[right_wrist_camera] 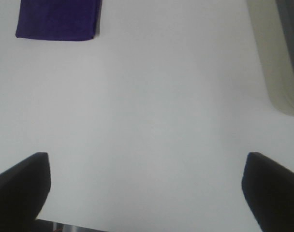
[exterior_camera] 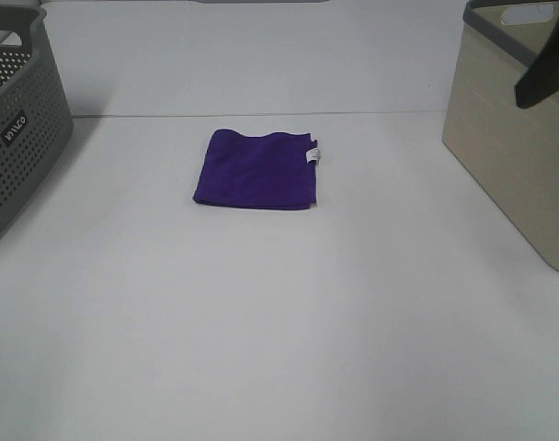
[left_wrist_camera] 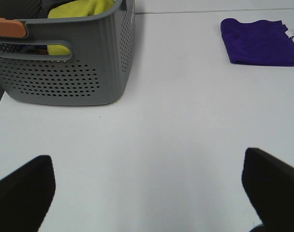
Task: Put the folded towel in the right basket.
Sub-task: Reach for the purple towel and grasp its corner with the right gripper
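Yellow cloth [left_wrist_camera: 84, 9] in grey basket [exterior_camera: 22, 138]; beige basket [exterior_camera: 509, 156] interior hidden. Folded towel [exterior_camera: 256, 170] flat, slightly longer crosswise, label [exterior_camera: 313, 155] toward beige basket. Left gripper [left_wrist_camera: 147, 193], right gripper [right_wrist_camera: 147, 193] spread wide.

Bright, even, diffuse light washes the white tabletop [exterior_camera: 279, 322] nearly featureless, without glare. The folded purple cloth towel [exterior_camera: 256, 169] casts only a thin soft shadow along its near edge. Left of the towel, the grey perforated plastic basket [exterior_camera: 22, 138] throws a faint one. The black gripper fingers [left_wrist_camera: 21, 193] are sharp-edged in both wrist views.
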